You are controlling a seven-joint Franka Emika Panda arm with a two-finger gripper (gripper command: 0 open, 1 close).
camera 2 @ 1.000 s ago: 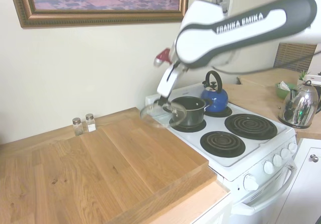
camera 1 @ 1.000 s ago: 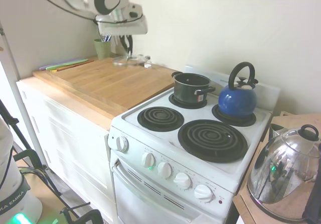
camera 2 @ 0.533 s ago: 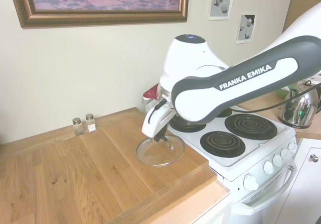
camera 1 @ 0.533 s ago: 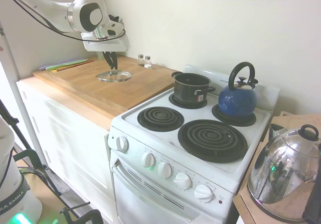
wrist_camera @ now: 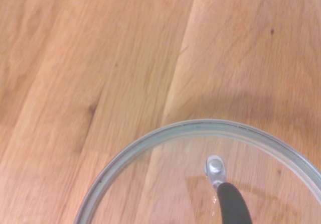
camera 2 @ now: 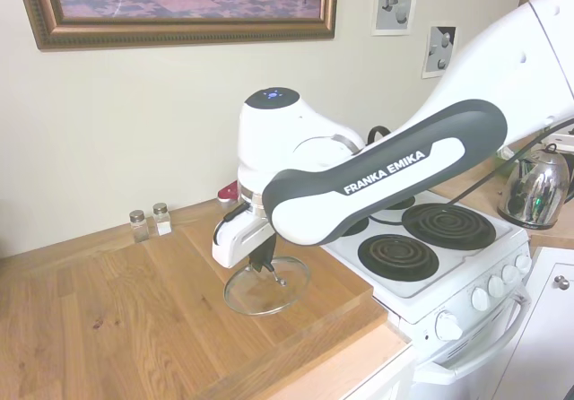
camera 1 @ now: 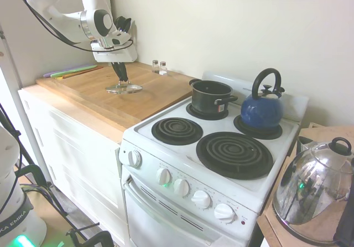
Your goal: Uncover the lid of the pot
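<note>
The lid [camera 2: 266, 285] is at or just above the wooden surface [camera 2: 134, 319], well apart from the pot [camera 1: 211, 96]. In the second exterior view it is near the corner of the wooden board that is closest to the stove [camera 2: 430, 256]. The tool [camera 2: 263, 268] points straight down onto the middle of the lid, and its dark fingers are pressed together around the black loop handle on top of the lid. In the first exterior view the tool [camera 1: 120, 79] stands upright over the lid [camera 1: 124, 87], and the lid's rim looks close to the wood, though I cannot tell if it rests there with its full weight, or at all.

The wrist view shows the clear glass lid [wrist_camera: 165, 184] from above, with its metal rim, one shiny rivet and the start of the black handle; the wood grain is visible through the glass.

The pot is open and stands on the back left burner of the stove [camera 1: 166, 147]. Just beside it, on the back right burner, is a blue kettle [camera 1: 262, 108]. The two front burners are bare. Two small shakers [camera 2: 149, 222] stand near the wall at the back of the surface. A large shiny kettle [camera 1: 315, 194] sits on another counter beside the stove.
</note>
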